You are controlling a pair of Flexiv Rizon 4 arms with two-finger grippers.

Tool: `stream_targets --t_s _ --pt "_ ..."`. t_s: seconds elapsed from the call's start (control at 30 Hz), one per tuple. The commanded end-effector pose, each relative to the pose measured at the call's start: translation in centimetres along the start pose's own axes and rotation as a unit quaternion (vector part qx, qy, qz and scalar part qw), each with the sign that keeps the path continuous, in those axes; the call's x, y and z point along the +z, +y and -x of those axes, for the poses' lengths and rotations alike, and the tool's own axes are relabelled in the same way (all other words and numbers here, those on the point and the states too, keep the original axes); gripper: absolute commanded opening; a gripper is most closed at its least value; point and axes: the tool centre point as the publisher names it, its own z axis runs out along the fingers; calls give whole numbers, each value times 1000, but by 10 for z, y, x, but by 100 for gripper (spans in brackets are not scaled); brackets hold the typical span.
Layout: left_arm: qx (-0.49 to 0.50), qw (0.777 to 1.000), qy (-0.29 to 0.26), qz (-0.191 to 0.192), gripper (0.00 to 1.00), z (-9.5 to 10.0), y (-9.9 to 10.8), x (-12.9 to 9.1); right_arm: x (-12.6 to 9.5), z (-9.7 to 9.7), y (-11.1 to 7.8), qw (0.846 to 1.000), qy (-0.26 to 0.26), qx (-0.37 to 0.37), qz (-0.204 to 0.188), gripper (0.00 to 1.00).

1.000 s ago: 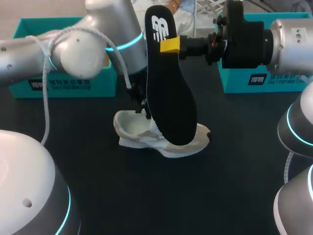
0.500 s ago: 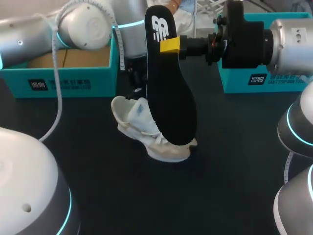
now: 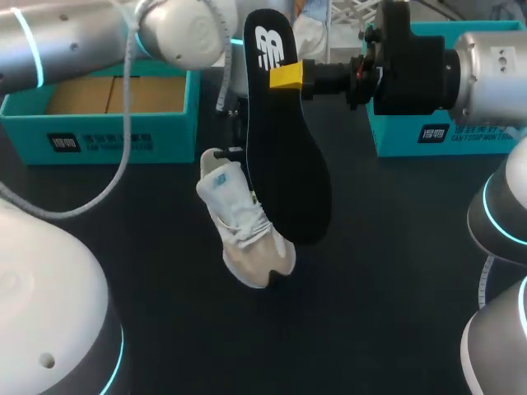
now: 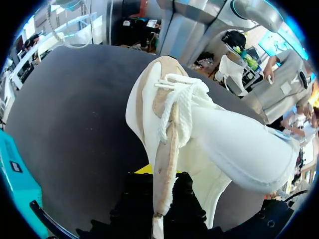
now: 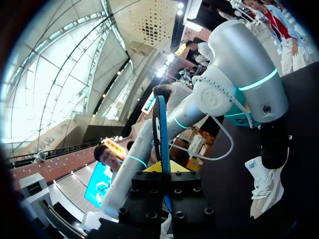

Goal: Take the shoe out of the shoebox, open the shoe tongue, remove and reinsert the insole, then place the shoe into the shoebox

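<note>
Twice found jaws clamped on something. Saw the left gripper [image 4: 149,179], on the arm coming in from the rear left, with jaws closed on the raised rear end of the white shoe [image 3: 244,222]. Caught only a sliver of yellow tip behind the shoe in the left wrist view. Noted the shoe out of the box, tilted steeply, toe down toward the dark table [image 3: 395,263], laces facing the head camera. Could not judge toe-to-table contact. Saw the right gripper [image 3: 286,76], jaws pinching the black insole [image 3: 288,164] near its heel end, holding it upright above the table, toe end downward. From the head view, found the insole overlapping the shoe's right side; could not judge contact between the two. Spotted the open teal shoebox [image 3: 115,140] at the rear left, cardboard-brown inside, apart from the shoe. Spotted a second teal box [image 3: 412,132] at the rear right, behind the right arm.
</note>
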Motion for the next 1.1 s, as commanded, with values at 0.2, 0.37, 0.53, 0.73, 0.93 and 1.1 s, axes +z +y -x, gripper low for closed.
stream_targets --t_s 0.2,0.37,0.53,0.73,0.93,1.1 --pt "287 928 208 119 0 6 -4 0 3 -1 0 1000 -3 1 1 0" --pt "241 941 181 152 0 10 -8 8 3 -1 0 1000 -3 1 1 0" --pt "217 951 175 137 0 12 -4 8 3 -1 0 1000 -3 1 1 0" --pt "191 956 172 139 0 12 -4 5 3 -1 0 1000 -3 1 1 0" --pt "178 962 163 128 0 15 -2 4 3 -1 0 1000 -3 1 1 0" --pt "144 970 153 122 0 19 2 6 3 -1 0 1000 -3 1 1 0"
